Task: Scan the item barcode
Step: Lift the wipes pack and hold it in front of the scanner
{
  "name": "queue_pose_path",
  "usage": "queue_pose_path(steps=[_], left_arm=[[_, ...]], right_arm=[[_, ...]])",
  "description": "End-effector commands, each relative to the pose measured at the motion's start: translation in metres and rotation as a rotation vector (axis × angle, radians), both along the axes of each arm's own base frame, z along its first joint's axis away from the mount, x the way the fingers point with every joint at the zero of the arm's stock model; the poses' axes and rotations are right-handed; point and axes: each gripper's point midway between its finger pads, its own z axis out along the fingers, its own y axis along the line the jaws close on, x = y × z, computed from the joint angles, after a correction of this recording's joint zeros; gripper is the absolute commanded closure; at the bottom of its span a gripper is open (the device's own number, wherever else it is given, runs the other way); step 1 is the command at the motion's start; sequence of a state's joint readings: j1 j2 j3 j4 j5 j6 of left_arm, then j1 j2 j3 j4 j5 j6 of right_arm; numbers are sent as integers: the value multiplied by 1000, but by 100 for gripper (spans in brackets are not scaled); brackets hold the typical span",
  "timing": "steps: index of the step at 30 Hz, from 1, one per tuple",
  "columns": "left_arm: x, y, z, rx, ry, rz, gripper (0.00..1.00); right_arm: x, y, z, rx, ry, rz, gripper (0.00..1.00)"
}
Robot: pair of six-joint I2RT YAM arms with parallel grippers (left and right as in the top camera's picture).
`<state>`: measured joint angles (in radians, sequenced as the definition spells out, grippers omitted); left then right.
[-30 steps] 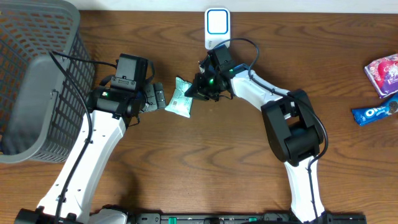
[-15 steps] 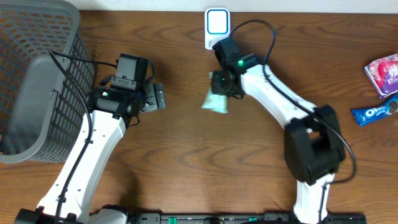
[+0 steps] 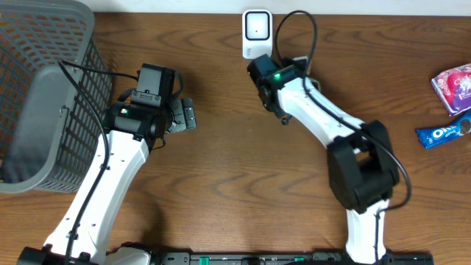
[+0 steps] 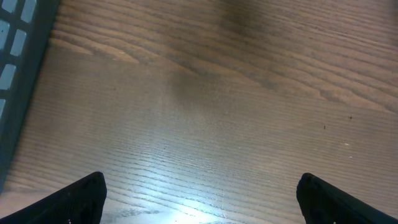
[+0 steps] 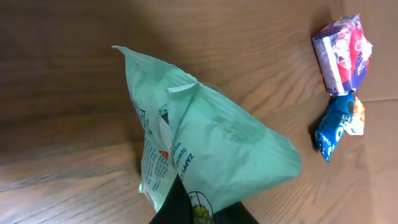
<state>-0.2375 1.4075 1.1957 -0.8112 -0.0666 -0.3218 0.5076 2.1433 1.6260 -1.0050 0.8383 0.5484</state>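
Over on the far left of the tabletop [image 3: 235,184] sits the grey mesh basket [image 3: 44,88], taking up that whole corner. Next to it my left arm [image 3: 110,169] is parked, and the left fingers [image 3: 188,121] are spread wide with nothing between them. On the left wrist cam it's just the two dark tips at the bottom corners, bare wood in between and a sliver of the basket at the left edge.

Moving to the middle, the white scanner [image 3: 257,33] stands at the back edge of the tabletop. My right arm [image 3: 324,121] reaches up toward it, with the wrist just in front of the scanner. From overhead I can't see the item at all, since the wrist covers it.

The right wrist cam shows it fine though: the right fingers [image 5: 177,208] are pinched tight on the lower edge of the green snack packet [image 5: 205,149]. It fills the middle of that view with the wood behind it. There's some printing on the side facing the cam, but it's too small for me to read properly.

Far right, well away from everything, a purple packet [image 3: 452,85] and a blue Oreo pack [image 3: 441,134] lie close together near the edge.
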Motion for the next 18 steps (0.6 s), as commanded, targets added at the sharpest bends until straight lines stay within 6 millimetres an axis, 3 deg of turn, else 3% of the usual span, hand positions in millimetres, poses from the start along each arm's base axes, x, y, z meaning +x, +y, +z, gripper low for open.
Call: queue_pose_path(steps=[1,5,9,10,13,18], left_arm=[[2,3,1,5,-3,20,2],[2,3,1,5,-3,20,2],[2,3,1,5,-3,20,2],[2,3,1,5,-3,20,2],[2,3,1,5,-3,20,2],[2,3,1,5,-3,20,2]], right_arm=[[-6,16,-27,-13,41,21,99],[-19,48,-49,120,81,19,96],[-25,93,-50,277,112,70,80],[-23,111,-42,341,117,89,63],[-17,127,-21,402,112,102,36],[-3,126,23,422,102,115,18]])
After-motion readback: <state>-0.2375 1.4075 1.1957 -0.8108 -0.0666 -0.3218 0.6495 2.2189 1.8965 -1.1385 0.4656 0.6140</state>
